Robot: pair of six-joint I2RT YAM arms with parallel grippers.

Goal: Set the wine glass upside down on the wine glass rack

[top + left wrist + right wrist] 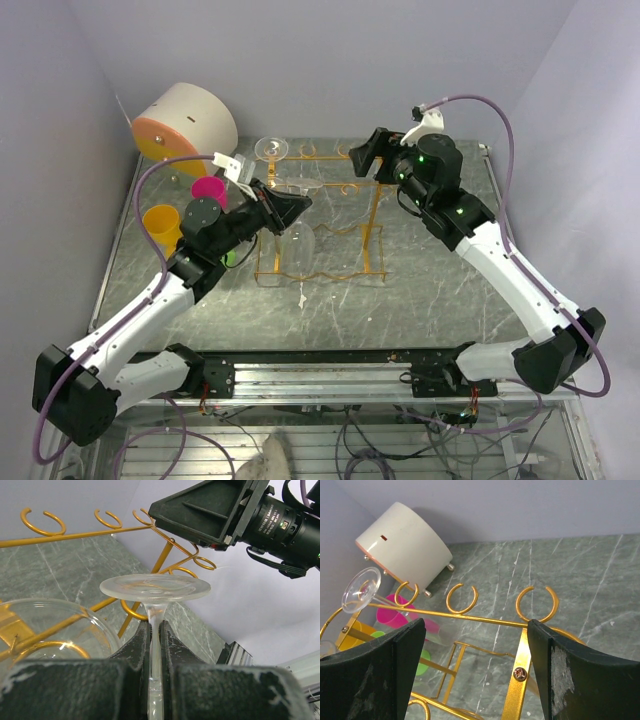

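As L tool (156,645) nips wine glass (155,587) stem, R tool (475,630) open over rack (522,652); drum box (405,535) behind.

You have the wine glass rack (320,215) on the tabletop (440,290). Behind it to the left is the box (185,125); three cups (209,190) are left of it. At its left side the left end effector (295,207) holds the wine glass (155,587); the right end effector (362,153) hangs over its far edge.
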